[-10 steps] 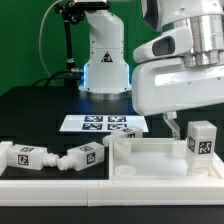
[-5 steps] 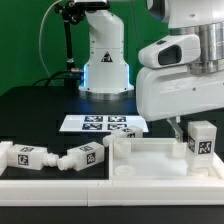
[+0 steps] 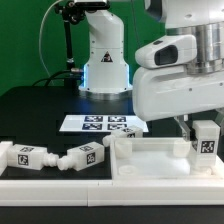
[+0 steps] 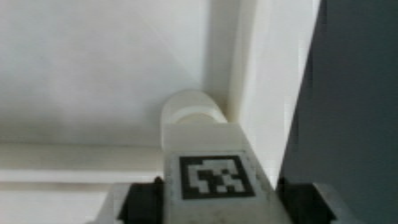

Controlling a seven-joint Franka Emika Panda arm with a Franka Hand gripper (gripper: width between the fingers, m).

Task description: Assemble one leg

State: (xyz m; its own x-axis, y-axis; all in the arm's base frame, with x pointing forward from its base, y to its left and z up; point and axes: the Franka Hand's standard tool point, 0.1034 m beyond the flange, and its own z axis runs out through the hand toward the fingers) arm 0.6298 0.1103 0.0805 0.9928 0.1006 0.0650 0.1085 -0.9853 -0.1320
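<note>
wrist view: gripper (image 4: 219,206) straddles upright leg (image 4: 208,140) in white panel (image 4: 89,70) corner.

The gripper (image 3: 195,128) is hanging at the exterior view's right, its bulky white housing filling the upper corner, one dark finger (image 3: 182,127) showing just beside the leg (image 3: 207,141). The leg is standing upright on the white panel (image 3: 150,165), its tag facing the camera. At the left, a spare leg (image 3: 25,156) and a second spare leg (image 3: 80,157) are lying on their sides, end to end. The marker board (image 3: 104,125) is lying flat on the black table (image 3: 40,115), in front of the arm's base (image 3: 105,65)
</note>
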